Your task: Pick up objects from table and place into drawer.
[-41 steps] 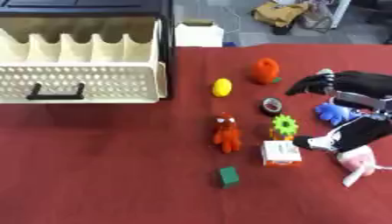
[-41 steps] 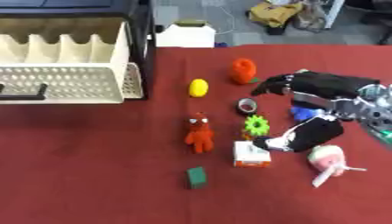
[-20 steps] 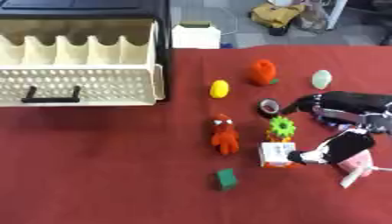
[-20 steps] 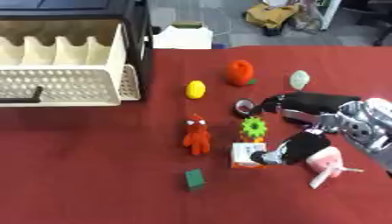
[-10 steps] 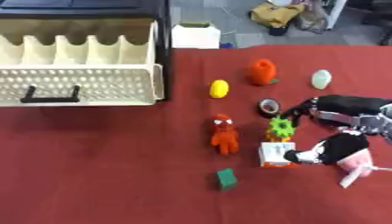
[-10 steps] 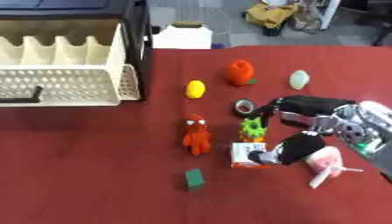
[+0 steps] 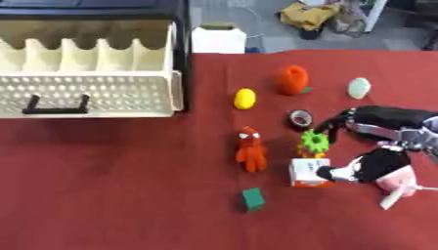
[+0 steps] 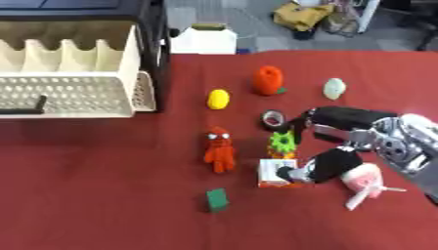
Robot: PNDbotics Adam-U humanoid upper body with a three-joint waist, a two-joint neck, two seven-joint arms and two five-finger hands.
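Nearest, at 6 o'clock on the red cloth-covered counter [image 7: 111,195], a small dark-green block [image 7: 253,199]. At 4 o'clock, a pink-and-white soft toy [image 7: 400,185], partly hidden by the robot's right hand [image 7: 376,146], black with silver joints, which enters from 3 o'clock. Its thumb touches the right side of a small white-and-orange carton [image 7: 306,172]; its fingers [image 7: 340,120] curve above a green spiky ring toy [image 7: 315,142], not yet closed on anything. The carton, not in hand, looks light and stiff, probably easy to crush; opposite flat sides offer the best hold. At centre, an orange-red plush figure [image 7: 250,151], soft. Beyond, a dark tape roll [image 7: 300,117], a yellow egg-shaped piece [image 7: 245,98], an orange rounded toy [image 7: 293,80] and a pale-green oval [image 7: 359,88]. At 10 o'clock, the open cream plastic drawer [image 7: 90,93] with dividers. The left hand is out of view
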